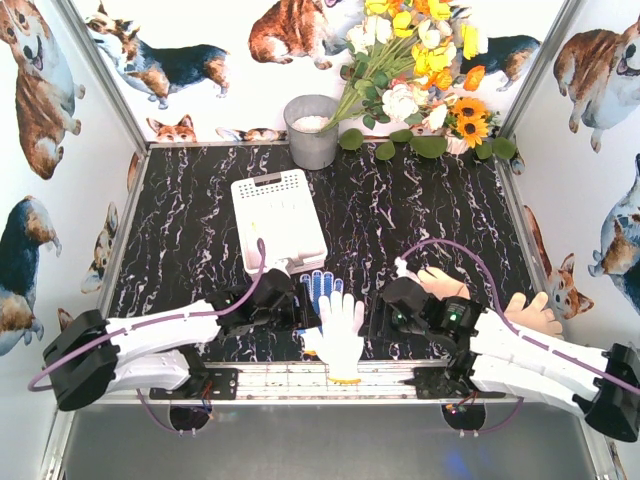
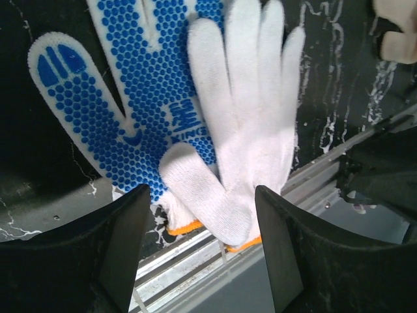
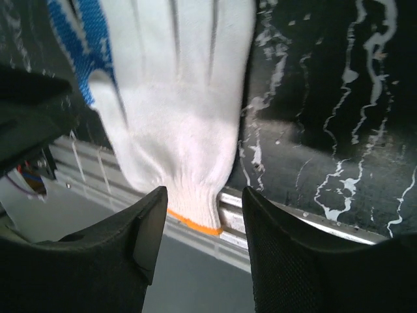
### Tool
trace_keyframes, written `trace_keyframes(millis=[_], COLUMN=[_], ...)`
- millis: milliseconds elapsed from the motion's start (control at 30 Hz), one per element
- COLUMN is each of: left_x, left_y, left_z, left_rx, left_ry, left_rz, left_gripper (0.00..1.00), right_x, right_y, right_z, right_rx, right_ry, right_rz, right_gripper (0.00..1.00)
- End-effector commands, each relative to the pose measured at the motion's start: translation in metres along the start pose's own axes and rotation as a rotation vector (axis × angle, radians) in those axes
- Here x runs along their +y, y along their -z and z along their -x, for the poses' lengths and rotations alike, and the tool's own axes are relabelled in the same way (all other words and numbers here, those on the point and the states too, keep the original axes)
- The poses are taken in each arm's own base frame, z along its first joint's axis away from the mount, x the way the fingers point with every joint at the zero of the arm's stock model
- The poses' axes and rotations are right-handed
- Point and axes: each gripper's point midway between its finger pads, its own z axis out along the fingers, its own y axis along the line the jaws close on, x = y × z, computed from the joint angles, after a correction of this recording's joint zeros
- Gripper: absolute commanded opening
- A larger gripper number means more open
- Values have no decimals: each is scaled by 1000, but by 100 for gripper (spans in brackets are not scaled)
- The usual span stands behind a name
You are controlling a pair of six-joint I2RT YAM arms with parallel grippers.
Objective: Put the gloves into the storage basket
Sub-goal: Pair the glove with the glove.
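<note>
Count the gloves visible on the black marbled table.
4: a white knit glove at the near edge, overlapping a blue-dotted white glove; two beige rubbery gloves beside the right arm. More may hide under the arms.

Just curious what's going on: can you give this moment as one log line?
white glove atop dotted glove | left claw open | right claw open | basket untouched

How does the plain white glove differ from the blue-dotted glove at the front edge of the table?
The white glove is plain knit; the blue-dotted glove carries blue dots and a printed mark. The white glove lies on top and shows whole; the blue-dotted glove lies under it, partly hidden. Both lie flat, fingers pointing away from the arms.
</note>
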Motion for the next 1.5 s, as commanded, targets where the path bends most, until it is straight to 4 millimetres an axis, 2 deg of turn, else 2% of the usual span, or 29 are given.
trace_keyframes(millis=[0, 367, 533, 767, 933, 1033, 1233, 1333, 1467], left_x=[-1, 4, 7, 7, 4, 4, -3, -9, -21], left_y=[-5, -23, -26, -26, -26, -26, -23, -21, -14], left_z=[5, 9, 6, 5, 2, 0, 3, 8, 20], left_rx=[-15, -13, -2, 2, 21, 31, 21, 2, -35], left_ry=[6, -12, -14, -8, -7, -4, 1, 3, -2], left_rz=[32, 61, 70, 64, 50, 46, 23, 12, -6], left_gripper=[59, 48, 44, 38, 37, 32, 13, 1, 0], right_x=[3, -2, -4, -16, -18, -19, -12, -7, -5], right_y=[-12, -47, -59, -72, -75, -76, -73, -65, -54], right_z=[9, 7, 6, 10, 14, 13, 17, 23, 28], right_rx=[-15, 44, 61, 34, 17, 23, 7, -16, -46], right_ry=[-144, -158, -161, -171, -160, -156, -133, -111, -92], right_rz=[7, -85, -110, -164, -189, -196, -155, -130, -114], right_gripper=[51, 47, 43, 39, 35, 28, 0, 0, 0])
